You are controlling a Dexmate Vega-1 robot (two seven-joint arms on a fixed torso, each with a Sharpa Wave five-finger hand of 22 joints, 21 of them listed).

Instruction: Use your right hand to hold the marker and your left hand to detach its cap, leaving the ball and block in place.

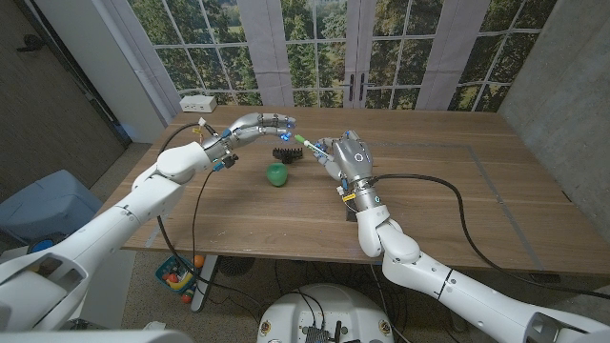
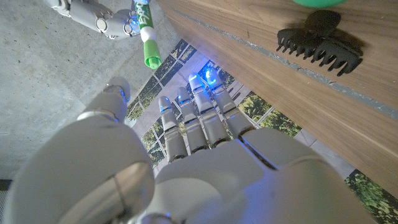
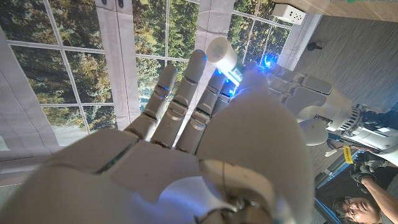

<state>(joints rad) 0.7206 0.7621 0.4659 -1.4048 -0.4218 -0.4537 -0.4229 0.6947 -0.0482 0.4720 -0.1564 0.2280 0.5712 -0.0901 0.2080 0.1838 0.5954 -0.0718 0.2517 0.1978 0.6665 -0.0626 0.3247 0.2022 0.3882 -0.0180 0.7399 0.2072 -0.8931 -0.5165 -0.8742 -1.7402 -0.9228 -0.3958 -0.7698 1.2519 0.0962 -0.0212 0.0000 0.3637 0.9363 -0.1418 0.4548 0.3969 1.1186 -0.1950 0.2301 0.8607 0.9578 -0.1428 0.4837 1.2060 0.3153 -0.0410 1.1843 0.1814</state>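
Head view: right hand [image 1: 341, 157] gripping white marker with green cap [image 1: 307, 146] above wooden table [image 1: 457, 191], cap end pointing toward left hand [image 1: 270, 125]. Left hand hovering just beside the cap, fingers curled loosely, holding nothing. Green ball [image 1: 276, 173] and black claw hair clip lying on the table below the hands.

Left wrist view: left-hand fingers [image 2: 199, 118] lying straight and close together, empty; green cap [image 2: 151, 59] just ahead, apart from them. Black claw hair clip sitting on the wood.

Right wrist view: right-hand fingers [image 3: 180, 99] wrapping the marker barrel [image 3: 222, 55].
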